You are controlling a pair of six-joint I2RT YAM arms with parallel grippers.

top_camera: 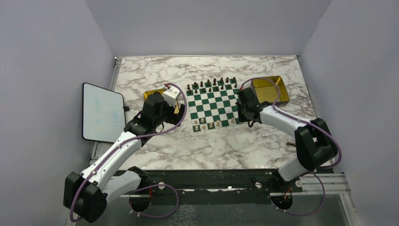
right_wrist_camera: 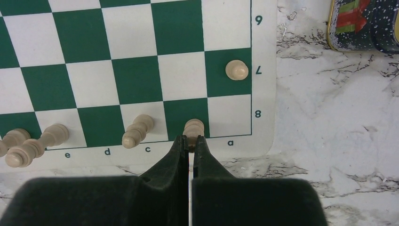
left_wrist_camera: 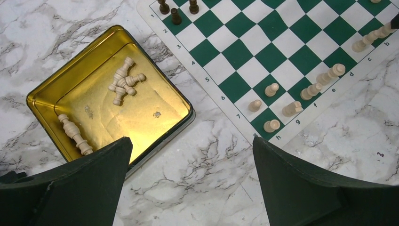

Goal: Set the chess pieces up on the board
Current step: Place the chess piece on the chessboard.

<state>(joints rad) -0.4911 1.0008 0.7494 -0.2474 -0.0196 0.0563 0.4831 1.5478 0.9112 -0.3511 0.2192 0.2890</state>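
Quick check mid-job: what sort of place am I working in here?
Probably a lab robot cell, not a home. Bare grey walls box in a marble-look table, a metal rail runs along its near edge, and the chess board is laid out as a test setup.

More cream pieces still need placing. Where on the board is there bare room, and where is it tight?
Bare: corner square a8, beside the b8 piece; d8; row 7 from b to e; the middle rows of the board. Tight: around b8 at the right gripper, and the g-h corner cluster.
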